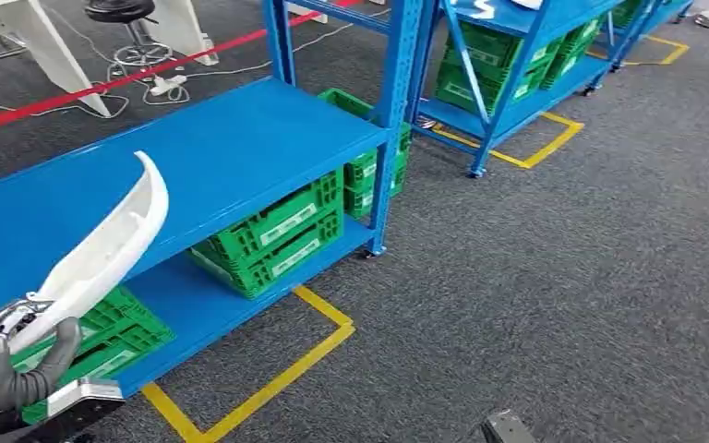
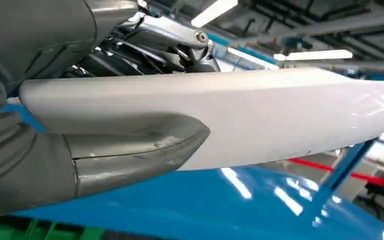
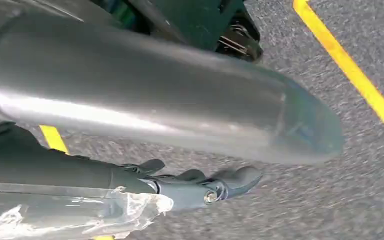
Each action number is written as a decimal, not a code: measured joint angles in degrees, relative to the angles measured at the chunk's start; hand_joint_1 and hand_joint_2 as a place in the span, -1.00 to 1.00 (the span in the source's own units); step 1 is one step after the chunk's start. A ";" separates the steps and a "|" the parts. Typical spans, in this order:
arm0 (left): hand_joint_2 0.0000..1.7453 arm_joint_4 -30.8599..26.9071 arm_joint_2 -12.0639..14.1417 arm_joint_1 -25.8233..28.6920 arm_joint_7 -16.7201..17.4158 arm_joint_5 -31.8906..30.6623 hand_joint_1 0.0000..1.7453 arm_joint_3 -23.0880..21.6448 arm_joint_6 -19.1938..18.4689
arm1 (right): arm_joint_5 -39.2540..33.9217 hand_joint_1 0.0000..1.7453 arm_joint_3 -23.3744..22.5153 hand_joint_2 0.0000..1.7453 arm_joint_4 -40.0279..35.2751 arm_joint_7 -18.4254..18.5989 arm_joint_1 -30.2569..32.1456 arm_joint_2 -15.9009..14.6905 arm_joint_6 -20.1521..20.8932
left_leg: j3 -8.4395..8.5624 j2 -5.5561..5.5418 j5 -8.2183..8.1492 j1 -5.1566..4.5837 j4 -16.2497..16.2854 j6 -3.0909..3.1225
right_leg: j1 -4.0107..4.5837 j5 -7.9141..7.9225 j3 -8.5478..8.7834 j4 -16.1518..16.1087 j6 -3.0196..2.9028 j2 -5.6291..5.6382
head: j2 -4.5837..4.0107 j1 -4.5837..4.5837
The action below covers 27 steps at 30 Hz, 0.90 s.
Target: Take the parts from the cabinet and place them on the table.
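White part (image 1: 111,242) in left hand's (image 1: 5,365) grip, above blue shelf (image 1: 240,148), grey carpet (image 1: 563,277).

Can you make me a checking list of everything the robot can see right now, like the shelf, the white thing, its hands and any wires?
Surface: blue shelf top of a low rack, bare; grey carpet floor with yellow tape lines.
Job's things: long curved white part, held at one end above the shelf top.
Clutter: green crates on the lower shelf, more behind the post and at lower left.
Hands: left hand grips the white part, thumb pressed on it; right hand hangs over the carpet, holding nothing, whether open or shut is unclear.
Cables: white cables and a power strip on the floor behind the shelf.
Surroundings: second blue rack with green crates, red tape line, stool base.
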 joint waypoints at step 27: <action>1.00 5.42 -5.27 -3.70 -0.61 9.04 1.00 6.34 -12.18 | -0.52 -1.00 -3.76 -1.00 -0.15 0.11 3.20 0.31 -1.86 | -1.77 -3.73 -0.40 1.65 2.12 -2.05 | 0.50 4.36 8.82 -14.21 -0.88 2.19 | 0.02 0.09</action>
